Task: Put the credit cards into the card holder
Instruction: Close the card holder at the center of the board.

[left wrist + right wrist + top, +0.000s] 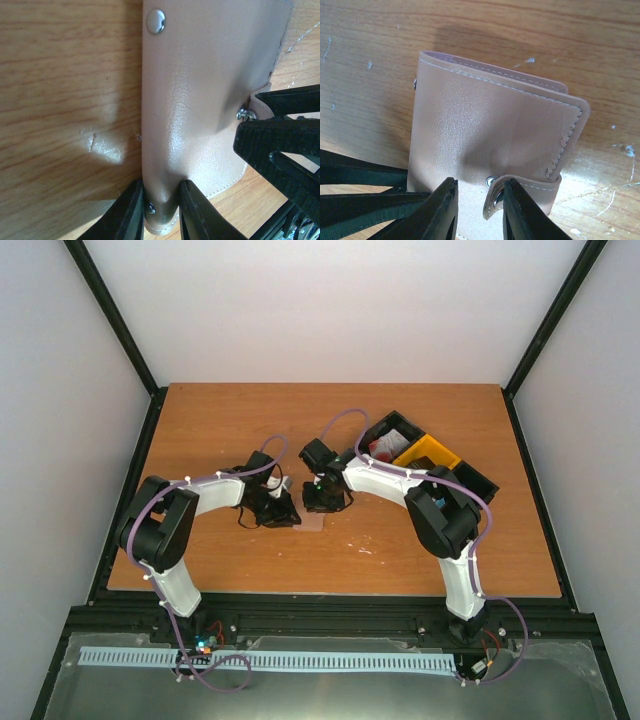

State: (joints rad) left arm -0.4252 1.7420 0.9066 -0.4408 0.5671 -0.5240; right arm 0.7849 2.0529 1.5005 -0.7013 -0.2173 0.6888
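Wood table (pixel 220 420) w/ black bin (pixel 478 480) + yellow bin (pixel 428 452) rear right, bulky red-white item in the black one. Tan card holder (pixel 490 130) lies shut at table ctr, betw. both arms. The left gripper (pixel 161 184) pinches its edge by a snap stud (pixel 149 209); the right gripper (pixel 480 182) has fingers slightly apart, straddling the strap tab (pixel 520 192), not clamping.

You are looking at a card holder (pixel 490 135) showing smooth, faintly glossy tan leather-like skin with pale stitching along its edges, its round snap stud (pixel 155 21) gleaming as polished metal. The table (pixel 60 100) is presenting softly sheened wood grain, scuffed and scratched in places. The fingers (pixel 131 215) of your left gripper (pixel 161 186) are reading as matt black plastic.
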